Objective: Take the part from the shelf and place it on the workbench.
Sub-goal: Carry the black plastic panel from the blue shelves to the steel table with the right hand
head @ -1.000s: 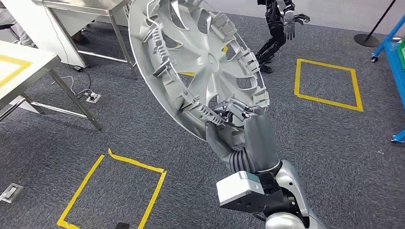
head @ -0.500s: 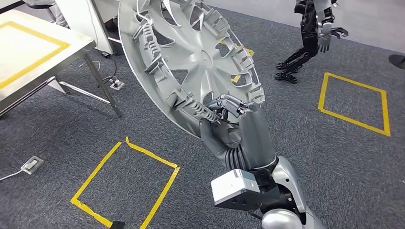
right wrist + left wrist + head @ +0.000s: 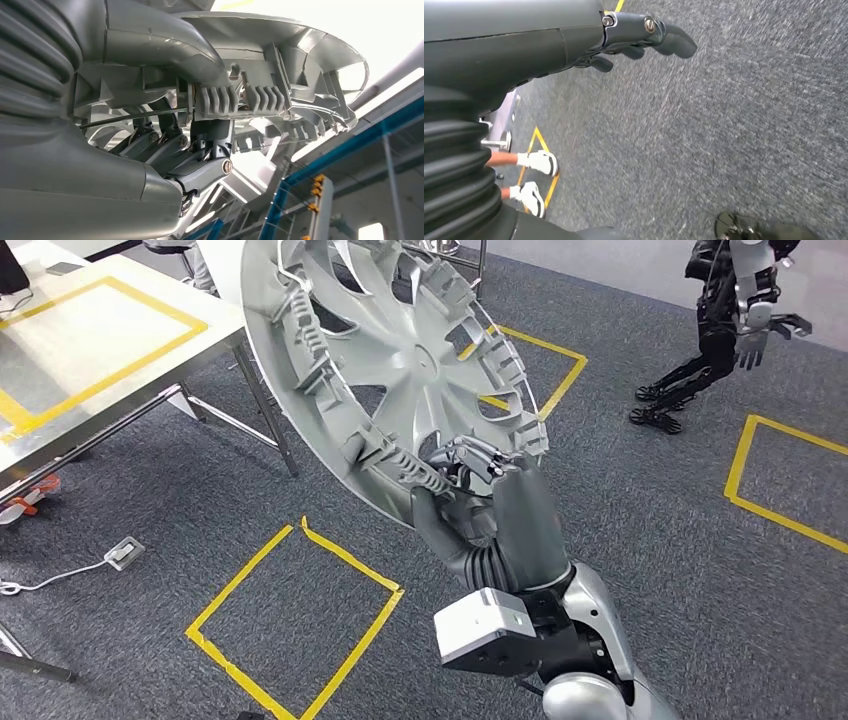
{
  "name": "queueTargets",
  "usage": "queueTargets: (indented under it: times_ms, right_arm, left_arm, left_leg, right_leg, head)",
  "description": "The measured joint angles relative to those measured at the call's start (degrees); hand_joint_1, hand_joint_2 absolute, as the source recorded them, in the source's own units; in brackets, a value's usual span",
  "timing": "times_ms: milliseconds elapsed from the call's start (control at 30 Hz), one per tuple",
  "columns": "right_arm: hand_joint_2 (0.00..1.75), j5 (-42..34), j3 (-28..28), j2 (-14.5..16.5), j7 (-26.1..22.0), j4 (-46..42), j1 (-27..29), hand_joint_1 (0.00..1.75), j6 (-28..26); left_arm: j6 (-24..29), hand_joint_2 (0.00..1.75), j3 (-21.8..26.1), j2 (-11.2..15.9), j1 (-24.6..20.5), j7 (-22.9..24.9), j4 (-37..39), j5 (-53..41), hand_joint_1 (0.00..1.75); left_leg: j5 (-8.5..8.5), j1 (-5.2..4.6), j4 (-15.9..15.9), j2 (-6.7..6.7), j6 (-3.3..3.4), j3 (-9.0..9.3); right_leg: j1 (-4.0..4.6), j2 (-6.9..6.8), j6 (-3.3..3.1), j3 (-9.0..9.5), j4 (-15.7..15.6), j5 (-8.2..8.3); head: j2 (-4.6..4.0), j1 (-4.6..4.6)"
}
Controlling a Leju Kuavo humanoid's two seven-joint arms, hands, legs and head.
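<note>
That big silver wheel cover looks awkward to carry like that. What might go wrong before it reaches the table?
1. The right hand grips the wheel cover only at its lower rim, so the tilted disc may lever loose and drop.
2. Its far edge sits close to the workbench corner and might clip it.
3. The cable on the floor is a trip risk.

Head camera looks steeply down from above; wrist cameras sit close behind each hand, left facing carpet, right facing upward.
</note>
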Motion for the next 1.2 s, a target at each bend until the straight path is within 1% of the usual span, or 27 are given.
queueTargets:
  times_ms: [33, 67, 100, 133, 167, 200, 267, 333, 400, 467, 533, 567, 600, 633, 667, 700, 767, 800, 833, 900, 967, 1000, 1033, 1100, 1133, 1167, 1200]
  right_arm:
    - [1.75, 0.01, 0.0, 0.07, -0.06, 0.08, -0.05, 1.75, 0.05]
    - [1.75, 0.01, 0.01, 0.09, -0.11, 0.16, -0.08, 1.75, 0.13]
    - [1.75, 0.01, 0.01, 0.1, -0.16, 0.28, -0.09, 1.75, 0.23]
    - [1.75, -0.01, 0.01, 0.12, -0.18, 0.43, -0.09, 1.75, 0.33]
    - [1.75, -0.02, 0.02, 0.16, -0.19, 0.54, -0.09, 1.75, 0.42]
    - [1.75, -0.02, 0.02, 0.24, -0.18, 0.64, -0.1, 1.75, 0.47]
    - [1.75, -0.03, 0.02, 0.39, -0.22, 0.74, -0.19, 1.75, 0.51]
    - [1.75, -0.07, 0.03, 0.48, -0.29, 0.76, -0.43, 1.75, 0.58]
    - [1.75, -0.12, 0.04, 0.63, -0.29, 0.76, -0.71, 1.75, 0.7]
    - [1.75, -0.16, 0.04, 0.8, -0.27, 0.77, -0.99, 1.75, 0.85]
    - [1.75, -0.18, 0.04, 0.84, -0.3, 0.86, -1.18, 1.75, 0.96]
    - [1.75, -0.19, 0.04, 0.84, -0.31, 0.96, -1.2, 1.75, 1.01]
    - [1.75, -0.21, 0.04, 0.83, -0.3, 1.09, -1.2, 1.75, 1.06]
    - [1.75, -0.24, 0.04, 0.83, -0.28, 1.24, -1.21, 1.75, 1.1]
    - [1.75, -0.3, 0.04, 0.82, -0.26, 1.38, -1.28, 1.75, 1.15]
    - [1.75, -0.4, 0.04, 0.81, -0.24, 1.48, -1.38, 1.75, 1.2]
    - [1.75, -0.62, 0.05, 0.82, -0.25, 1.58, -1.68, 1.75, 1.25]
    - [1.75, -0.74, 0.07, 0.82, -0.27, 1.6, -1.82, 1.75, 1.27]
    - [1.75, -0.82, 0.08, 0.84, -0.28, 1.62, -1.94, 1.75, 1.29]
    - [1.75, -0.97, 0.09, 0.91, -0.28, 1.66, -2.15, 1.75, 1.31]
    - [1.75, -1.08, 0.1, 1.05, -0.23, 1.69, -2.33, 1.75, 1.29]
    - [1.75, -1.13, 0.1, 1.13, -0.23, 1.7, -2.38, 1.75, 1.27]
    - [1.75, -1.18, 0.1, 1.16, -0.25, 1.74, -2.39, 1.75, 1.23]
    - [1.75, -1.32, 0.1, 1.17, -0.34, 1.91, -2.27, 1.75, 1.08]
    - [1.75, -1.38, 0.1, 1.16, -0.41, 2.04, -2.14, 1.75, 1.0]
    - [1.75, -1.44, 0.1, 1.16, -0.46, 2.16, -1.99, 1.75, 0.93]
    - [1.75, -1.48, 0.1, 1.16, -0.5, 2.25, -1.86, 1.75, 0.88]
  left_arm:
    - [0.0, 1.75, 0.02, -0.04, -0.04, -0.1, 0.0, 0.02, 0.0]
    - [-0.01, 1.75, 0.03, -0.05, -0.07, -0.2, 0.0, 0.03, 0.0]
    - [-0.01, 1.75, 0.06, -0.04, -0.05, -0.27, 0.0, 0.05, 0.0]
    - [-0.02, 1.75, 0.1, -0.04, 0.0, -0.31, 0.01, 0.09, 0.0]
    - [-0.02, 1.75, 0.18, -0.01, 0.04, -0.34, 0.01, 0.12, 0.0]
    - [-0.02, 1.75, 0.26, 0.02, 0.06, -0.39, 0.01, 0.15, 0.0]
    - [-0.03, 1.75, 0.41, 0.04, 0.01, -0.47, 0.0, 0.18, 0.0]
    - [-0.08, 1.75, 0.48, 0.02, -0.02, -0.49, -0.01, 0.25, 0.0]
    - [-0.1, 1.75, 0.51, 0.01, 0.08, -0.48, 0.01, 0.35, 0.0]
    - [-0.11, 1.75, 0.56, 0.01, 0.09, -0.47, 0.02, 0.48, 0.0]
    - [-0.13, 1.75, 0.72, 0.05, -0.04, -0.46, 0.01, 0.6, 0.0]
    - [-0.13, 1.75, 0.85, 0.07, -0.08, -0.46, 0.0, 0.62, 0.0]
    - [-0.14, 1.75, 0.95, 0.05, -0.06, -0.46, 0.01, 0.63, 0.0]
    - [-0.14, 1.75, 1.04, 0.05, -0.02, -0.46, 0.01, 0.63, 0.0]
    - [-0.15, 1.75, 1.08, 0.04, 0.04, -0.46, 0.02, 0.63, 0.0]
    - [-0.15, 1.75, 1.1, 0.04, 0.06, -0.46, 0.02, 0.63, 0.0]
    - [-0.15, 1.75, 1.13, 0.01, 0.03, -0.46, 0.02, 0.63, 0.0]
    - [-0.14, 1.75, 1.15, 0.01, 0.02, -0.39, 0.01, 0.63, 0.0]
    - [-0.13, 1.75, 1.18, 0.01, 0.06, -0.3, 0.02, 0.62, 0.0]
    - [-0.06, 1.75, 1.26, 0.09, 0.16, 0.0, 0.06, 0.6, 0.0]
    - [-0.01, 1.75, 1.34, 0.12, 0.23, 0.24, 0.1, 0.57, 0.0]
    - [0.01, 1.75, 1.37, 0.14, 0.19, 0.31, 0.1, 0.55, 0.0]
    - [0.01, 1.75, 1.38, 0.1, 0.15, 0.35, 0.09, 0.53, 0.0]
    - [0.01, 1.75, 1.38, 0.1, 0.1, 0.37, 0.1, 0.45, 0.0]
    - [0.01, 1.75, 1.38, 0.11, 0.15, 0.37, 0.1, 0.4, 0.0]
    - [0.02, 1.75, 1.39, 0.13, 0.21, 0.37, 0.1, 0.33, 0.0]
    - [0.02, 1.75, 1.41, 0.17, 0.26, 0.37, 0.1, 0.25, 0.0]
  left_leg:
    - [-1.89, 0.03, 3.63, 1.27, -0.29, -1.71]
    - [-3.48, 0.12, 7.27, 1.88, -0.56, -3.45]
    - [-4.31, 0.2, 9.86, 2.15, -0.8, -4.66]
    - [-4.12, 0.26, 10.52, 2.31, -0.96, -4.93]
    - [-2.89, 0.3, 8.84, 2.57, -1.06, -4.02]
    - [-1.05, 0.32, 5.19, 3.22, -1.08, -2.04]
    - [1.57, 0.18, -2.01, 5.29, -0.54, 1.77]
    - [2.08, -0.03, -4.44, 5.97, 0.35, 2.95]
    - [2.33, -0.03, -4.56, 4.84, 1.15, 2.87]
    - [2.6, 0.17, -4.83, 3.81, 1.89, 2.92]
    - [2.76, 0.31, -4.92, 2.78, 2.36, 2.89]
    - [2.76, 0.29, -4.87, 2.22, 2.48, 2.82]
    - [2.76, 0.26, -4.81, 1.59, 2.54, 2.77]
    - [2.75, 0.24, -4.74, 0.93, 2.55, 2.75]
    - [2.76, 0.23, -4.67, 0.25, 2.53, 2.74]
    - [2.77, 0.24, -4.6, -0.45, 2.47, 2.74]
    - [2.82, 0.22, -4.47, -1.66, 2.13, 2.64]
    - [2.88, 0.21, -4.46, -2.15, 1.81, 2.52]
    - [2.97, 0.23, -4.51, -2.56, 1.43, 2.38]
    - [3.22, 0.27, -4.84, -3.3, 0.61, 2.14]
    - [2.58, 0.2, -3.93, -2.11, 0.09, 1.59]
    - [1.3, 0.13, -1.74, -0.79, -0.1, 0.57]
    - [-0.47, 0.12, 1.59, 0.68, -0.25, -0.92]
    - [-3.72, 0.15, 9.15, 2.1, -0.59, -4.47]
    - [-3.99, 0.18, 10.88, 2.29, -0.71, -5.28]
    - [-3.21, 0.22, 10.43, 2.45, -0.78, -5.0]
    - [-1.58, 0.26, 7.7, 2.75, -0.81, -3.54]
  right_leg:
    - [0.03, -0.53, -0.19, 0.05, -0.06, -0.01]
    - [0.06, -1.14, -0.28, 0.06, -0.06, -0.06]
    - [0.08, -1.74, -0.31, 0.08, -0.04, -0.13]
    - [0.09, -2.32, -0.29, 0.1, -0.01, -0.19]
    - [0.08, -2.84, -0.19, 0.13, 0.05, -0.28]
    - [0.07, -3.37, -0.02, 0.2, 0.16, -0.41]
    - [0.31, -4.26, 0.52, 0.34, 0.47, -0.77]
    - [0.61, -5.03, 1.14, 0.5, 0.61, -1.01]
    - [0.52, -5.68, 1.82, 0.66, 0.58, -1.16]
    - [0.23, -4.14, 2.54, -0.01, 2.36, -2.46]
    - [0.07, -1.62, 2.99, -2.89, 8.6, -5.75]
    - [0.08, -1.02, 3.08, -4.91, 12.71, -7.5]
    - [0.09, -0.8, 3.11, -6.6, 15.98, -8.5]
    - [0.1, -0.7, 3.07, -7.5, 17.47, -8.48]
    - [0.1, -0.59, 2.94, -7.16, 16.4, -7.24]
    - [0.07, -0.29, 2.75, -5.68, 13.08, -5.19]
    - [0.07, 1.59, 2.28, -1.77, 4.71, -1.75]
    - [0.13, 2.32, 2.09, -0.54, 2.03, -0.97]
    - [0.27, 2.8, 1.93, -0.05, 0.82, -0.83]
    - [0.4, 2.04, 1.47, 0.06, 0.5, -0.68]
    - [0.18, 1.06, 0.68, 0.42, 0.01, -0.33]
    - [0.05, 0.47, 0.34, 0.6, -0.21, -0.21]
    - [0.08, -0.09, 0.09, 0.64, -0.26, -0.2]
    - [0.18, -1.33, -0.11, 0.63, -0.22, -0.32]
    - [0.21, -1.92, -0.11, 0.64, -0.2, -0.39]
    - [0.2, -2.49, -0.07, 0.68, -0.16, -0.47]
    - [0.17, -3.0, 0.05, 0.73, -0.08, -0.59]
  head:
    - [0.01, -0.19]
    - [0.0, -0.25]
    - [0.0, -0.25]
    - [0.0, -0.26]
    - [-0.01, -0.26]
    - [-0.01, -0.27]
    - [-0.01, -0.23]
    - [-0.01, -0.12]
    - [-0.01, -0.05]
    - [-0.01, 0.05]
    - [-0.01, 0.27]
    - [-0.01, 0.38]
    - [-0.01, 0.42]
    - [-0.01, 0.45]
    - [0.0, 0.49]
    - [0.0, 0.53]
    - [0.0, 0.59]
    - [-0.01, 0.62]
    - [-0.01, 0.62]
    - [-0.01, 0.63]
    - [0.0, 0.43]
    - [0.0, 0.26]
    - [0.0, 0.08]
    - [0.0, -0.09]
    - [0.0, -0.1]
    - [0.0, -0.11]
    - [0.0, -0.12]
